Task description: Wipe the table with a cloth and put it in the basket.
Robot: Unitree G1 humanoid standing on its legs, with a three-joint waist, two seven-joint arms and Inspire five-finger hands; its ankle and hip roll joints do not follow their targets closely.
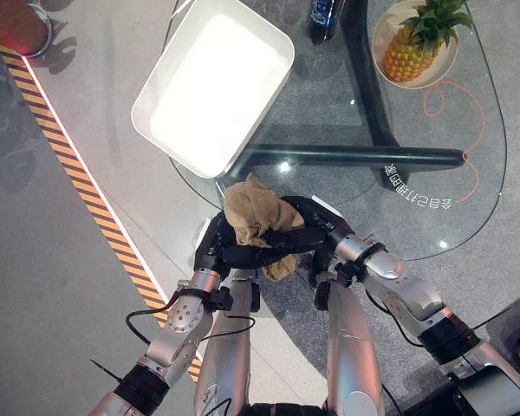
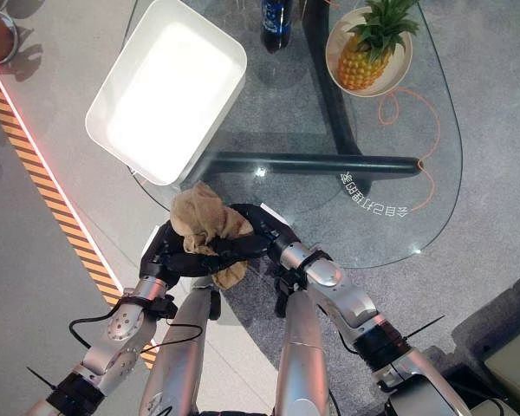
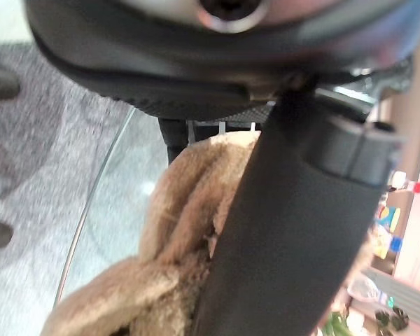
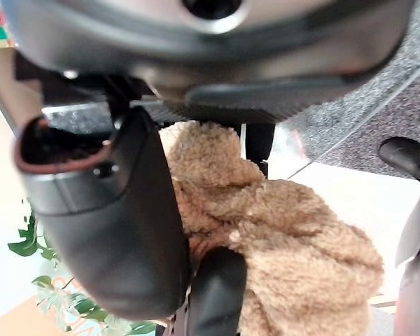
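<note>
Left hand (image 1: 215, 253) and right hand (image 1: 305, 227) together, fingers curled.

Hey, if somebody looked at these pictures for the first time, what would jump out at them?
First, the tan fluffy cloth bunched between the left hand and the right hand, both curled round it at the near edge of the glass table. Next, the white basket on the table's far left, and the pineapple on a plate at the far right.
</note>
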